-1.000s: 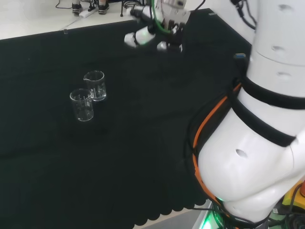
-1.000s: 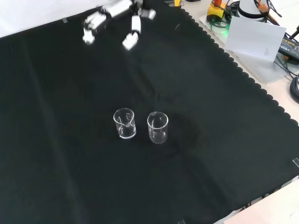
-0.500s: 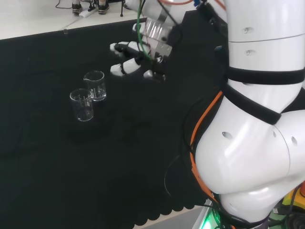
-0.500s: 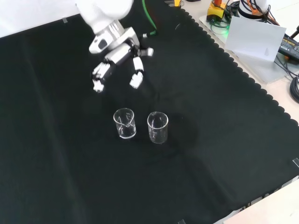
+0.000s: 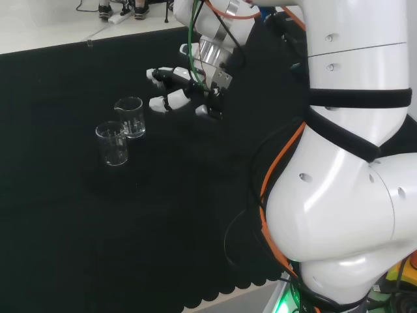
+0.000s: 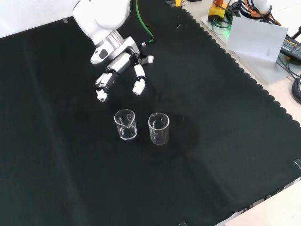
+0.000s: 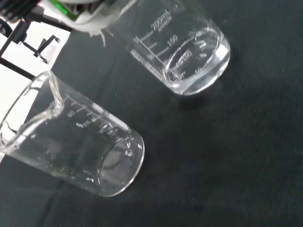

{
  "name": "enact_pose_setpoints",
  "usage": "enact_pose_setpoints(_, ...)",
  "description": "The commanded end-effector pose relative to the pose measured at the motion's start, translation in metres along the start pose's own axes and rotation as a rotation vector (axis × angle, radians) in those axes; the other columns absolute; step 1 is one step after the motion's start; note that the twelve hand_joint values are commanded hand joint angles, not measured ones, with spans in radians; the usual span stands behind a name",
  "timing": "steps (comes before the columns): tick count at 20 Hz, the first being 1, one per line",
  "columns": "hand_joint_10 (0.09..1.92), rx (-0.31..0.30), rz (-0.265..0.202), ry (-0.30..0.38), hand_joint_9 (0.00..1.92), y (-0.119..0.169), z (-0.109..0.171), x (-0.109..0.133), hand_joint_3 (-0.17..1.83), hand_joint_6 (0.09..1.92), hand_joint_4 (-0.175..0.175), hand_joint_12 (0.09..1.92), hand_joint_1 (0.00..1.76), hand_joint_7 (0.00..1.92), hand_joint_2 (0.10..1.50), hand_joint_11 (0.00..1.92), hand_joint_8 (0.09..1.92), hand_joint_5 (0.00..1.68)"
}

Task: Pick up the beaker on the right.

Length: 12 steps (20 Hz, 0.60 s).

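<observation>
Head cam: behind arm, high up, looks over cloth (image 5: pixel 98 228). Front cam: opposite side, looks down. Wrist cam: very close. All share two beakers (image 6: pixel 158 128).

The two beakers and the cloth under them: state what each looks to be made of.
Both beakers, the right beaker and the left beaker as the front view shows them, look like clear glass, possibly plastic: see-through walls, bright rim glints, printed white scale marks in the wrist view. The cloth looks like matte black woven fabric: no shine, soft creases, scalloped edge.
</observation>
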<state>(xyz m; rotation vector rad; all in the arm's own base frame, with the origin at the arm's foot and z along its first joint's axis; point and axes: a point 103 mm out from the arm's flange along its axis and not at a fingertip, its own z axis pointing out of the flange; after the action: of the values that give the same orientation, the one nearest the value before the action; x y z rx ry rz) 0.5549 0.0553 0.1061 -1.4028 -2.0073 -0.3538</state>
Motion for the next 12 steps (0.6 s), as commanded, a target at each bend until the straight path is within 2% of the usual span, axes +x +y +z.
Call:
enact_pose_setpoints(1, 0.6, 0.016, -0.014, 0.017, 0.28, 0.005, 0.012, -0.001, 0.71, 0.09, -0.009, 1.11, 0.85, 0.19, 0.57, 0.0, 0.5, 0.25)
enact_pose_setpoints(12, 0.59, 0.011, -0.033, 0.041, 0.29, 0.021, 0.034, -0.006, 0.72, 0.09, -0.006, 1.12, 0.83, 0.19, 0.56, 0.0, 0.51, 0.26)
